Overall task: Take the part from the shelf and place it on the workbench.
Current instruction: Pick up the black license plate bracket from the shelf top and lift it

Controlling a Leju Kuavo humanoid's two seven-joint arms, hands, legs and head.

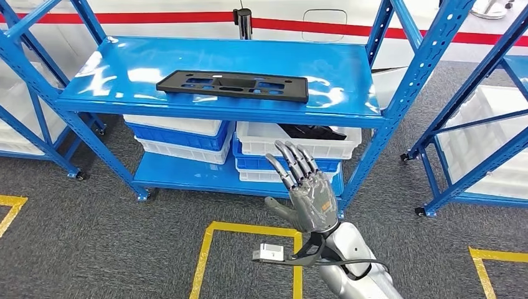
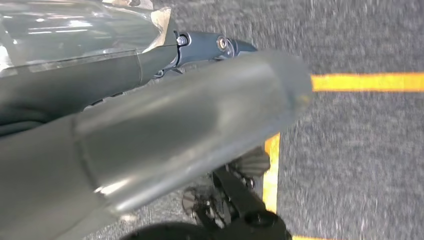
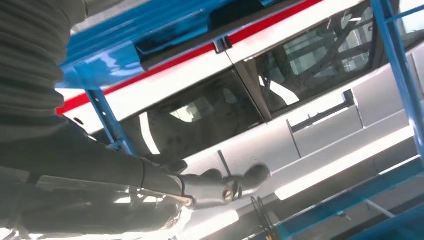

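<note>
A long flat black plastic part point(image 1: 233, 85) with cut-outs lies on the glossy top board of the blue shelf point(image 1: 124, 81). My right hand point(image 1: 305, 190) is raised in front of the shelf's lower level, below and to the right of the part, fingers spread, holding nothing. In the right wrist view the hand point(image 3: 150, 180) shows with its thumb extended, and the part's dark edge point(image 3: 235, 12) lies on the blue board. The left wrist view shows my left hand point(image 2: 150, 130) hanging over the grey floor; its fingers are too blurred to read.
White and blue bins point(image 1: 187, 137) are stacked on the lower level; one white bin point(image 1: 299, 140) holds a dark part. More blue racks with white bins stand at the left point(image 1: 25, 118) and right point(image 1: 492, 137). Yellow tape point(image 1: 249, 230) marks the grey floor. A white vehicle body point(image 3: 300, 115) stands behind the shelf.
</note>
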